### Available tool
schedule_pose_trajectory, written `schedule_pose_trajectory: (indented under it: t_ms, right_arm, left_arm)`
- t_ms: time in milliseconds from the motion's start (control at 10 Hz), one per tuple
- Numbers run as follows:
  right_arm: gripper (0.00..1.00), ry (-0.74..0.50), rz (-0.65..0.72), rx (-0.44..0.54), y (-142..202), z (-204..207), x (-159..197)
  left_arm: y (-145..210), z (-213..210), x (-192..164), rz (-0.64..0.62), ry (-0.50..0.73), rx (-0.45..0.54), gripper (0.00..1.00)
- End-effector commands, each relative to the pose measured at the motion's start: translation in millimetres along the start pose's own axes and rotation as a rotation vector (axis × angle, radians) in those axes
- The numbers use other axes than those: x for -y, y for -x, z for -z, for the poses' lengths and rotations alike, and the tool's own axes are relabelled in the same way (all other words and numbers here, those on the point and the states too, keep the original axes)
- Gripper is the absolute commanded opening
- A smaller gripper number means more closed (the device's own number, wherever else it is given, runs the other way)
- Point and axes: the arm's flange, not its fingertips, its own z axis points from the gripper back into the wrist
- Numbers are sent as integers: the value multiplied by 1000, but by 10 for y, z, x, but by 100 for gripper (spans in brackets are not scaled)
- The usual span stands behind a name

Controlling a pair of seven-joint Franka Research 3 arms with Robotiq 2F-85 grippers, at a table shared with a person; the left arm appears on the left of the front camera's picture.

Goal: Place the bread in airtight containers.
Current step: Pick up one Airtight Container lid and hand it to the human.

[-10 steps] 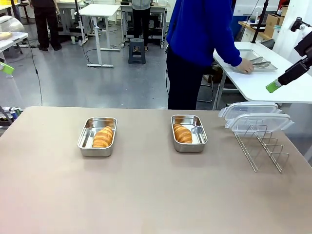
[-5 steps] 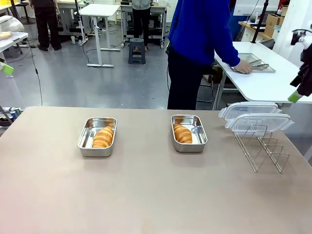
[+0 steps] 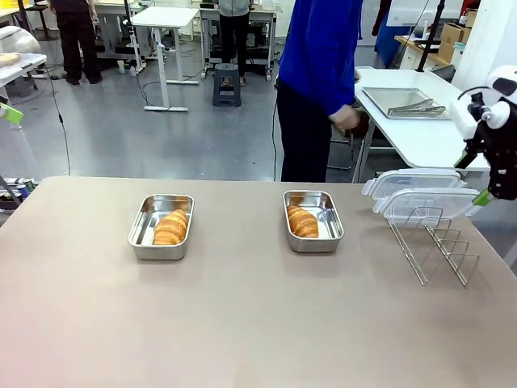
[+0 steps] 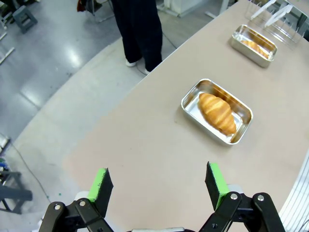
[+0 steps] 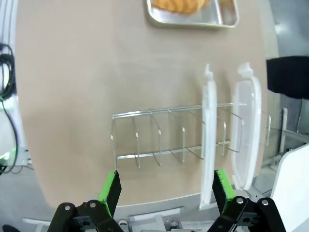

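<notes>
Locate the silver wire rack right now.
Front view: the silver wire rack stands at the table's right side, right of the right-hand steel tin, holding two clear plastic lids on edge.

**Cropped Items by View**

Front view: the top edge cuts off the person (image 3: 319,81) above the shoulders, and the right edge cuts off the right arm (image 3: 497,153).

Right wrist view: the top edge crops the tin (image 5: 193,18) and the croissant (image 5: 179,4) in it, leaving a strip of each.

Left wrist view: the top-right corner crops the clear lids (image 4: 276,10) and the wire rack (image 4: 289,29). The top edge cuts off the person above the legs.
</notes>
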Motion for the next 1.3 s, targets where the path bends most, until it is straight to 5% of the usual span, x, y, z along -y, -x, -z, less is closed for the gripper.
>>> schedule_pose_trajectory:
  t_ms: [0, 200, 300, 1200]
  right_arm:
    - [100, 6, 29, 64, 70, 143, -22]
    - [100, 46, 119, 111, 98, 255, 137]
    - [100, -5, 34, 30, 48, 152, -50]
    - [100, 35, -12, 55, 179, 454, 382]
  left_arm:
    - [3, -10, -6, 13, 0, -14, 100]
    - [3, -10, -6, 13, 0, -14, 100]
    - [3, -10, -6, 13, 0, -14, 100]
    - [3, -10, -6, 13, 0, -14, 100]
